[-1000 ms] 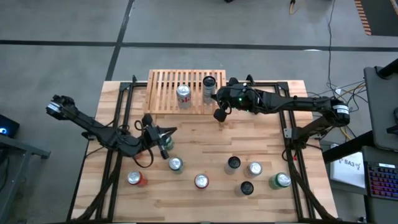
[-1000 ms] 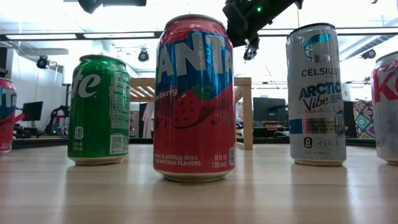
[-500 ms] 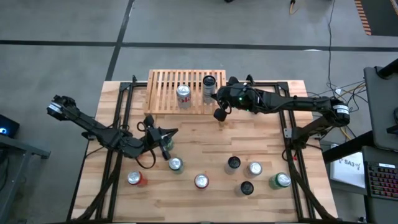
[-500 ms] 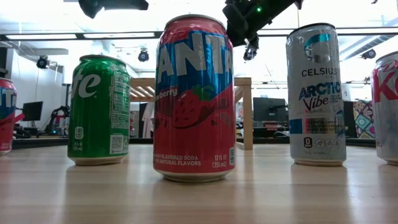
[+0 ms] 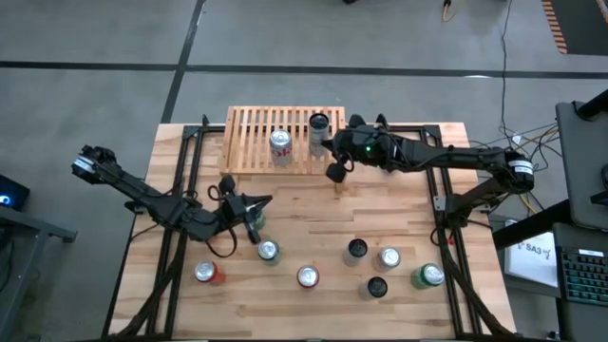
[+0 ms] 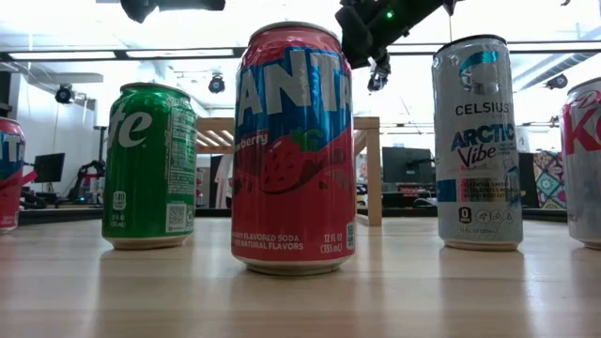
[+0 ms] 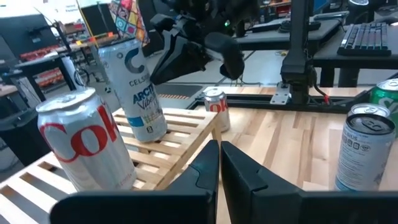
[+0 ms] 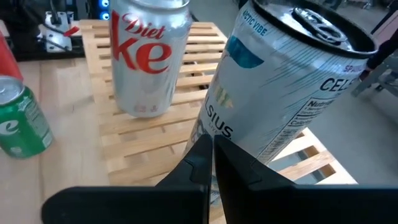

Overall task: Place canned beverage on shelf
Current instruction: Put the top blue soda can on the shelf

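The shelf (image 5: pixel 285 141) is a low slatted wooden rack at the table's far edge. On it stand a silver Diet Coke can (image 5: pixel 281 147) (image 8: pixel 148 56) and a tall Celsius can (image 5: pixel 318 128) (image 8: pixel 280 81). My right gripper (image 5: pixel 334 172) (image 8: pixel 210 152) hovers shut, high over the table just off the shelf's front right corner, close to the Celsius can but apart from it. My left gripper (image 5: pixel 256 203) (image 7: pixel 219 158) hangs shut above the table's left middle, beside a green can (image 5: pixel 255 221), with nothing between its fingers.
Several cans stand along the table's near side, among them a red Fanta can (image 6: pixel 293 145), a green can (image 6: pixel 150 164) and another Celsius can (image 6: pixel 477 141). A small red-and-silver can (image 7: pixel 216 107) stands on the table past the shelf's corner. Bare planks lie between shelf and near cans.
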Motion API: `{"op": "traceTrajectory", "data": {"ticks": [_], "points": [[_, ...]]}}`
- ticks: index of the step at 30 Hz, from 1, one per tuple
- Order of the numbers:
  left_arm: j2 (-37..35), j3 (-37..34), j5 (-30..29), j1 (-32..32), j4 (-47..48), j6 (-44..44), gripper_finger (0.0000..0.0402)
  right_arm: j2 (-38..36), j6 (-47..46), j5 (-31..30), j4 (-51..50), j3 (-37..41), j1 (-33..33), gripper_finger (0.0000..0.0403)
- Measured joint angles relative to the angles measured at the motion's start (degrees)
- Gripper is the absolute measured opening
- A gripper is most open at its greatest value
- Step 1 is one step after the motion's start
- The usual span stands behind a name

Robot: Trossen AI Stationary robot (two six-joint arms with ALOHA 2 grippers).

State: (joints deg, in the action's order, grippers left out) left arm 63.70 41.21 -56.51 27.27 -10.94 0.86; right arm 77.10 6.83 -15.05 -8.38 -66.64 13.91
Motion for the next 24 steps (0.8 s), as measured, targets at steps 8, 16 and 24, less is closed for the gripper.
{"op": "traceTrajectory", "data": {"ticks": [8, 16, 24], "points": [[0.0, 0.0, 0.0, -0.2, -4.3, -4.8, 0.0000, 0.0, 0.3, 0.0, 1.0, 0.6, 1.1, 0.0009], [-0.1, 0.0, 0.0, -0.1, -4.5, 1.9, 0.0000, 0.0, -0.6, 1.6, 0.3, 0.6, 1.0, 0.0009], [1.7, -0.3, 0.0, 0.0, -4.5, 8.9, 0.0000, 0.0, -0.7, 2.0, -0.3, 0.7, 1.0, 0.0009]]}}
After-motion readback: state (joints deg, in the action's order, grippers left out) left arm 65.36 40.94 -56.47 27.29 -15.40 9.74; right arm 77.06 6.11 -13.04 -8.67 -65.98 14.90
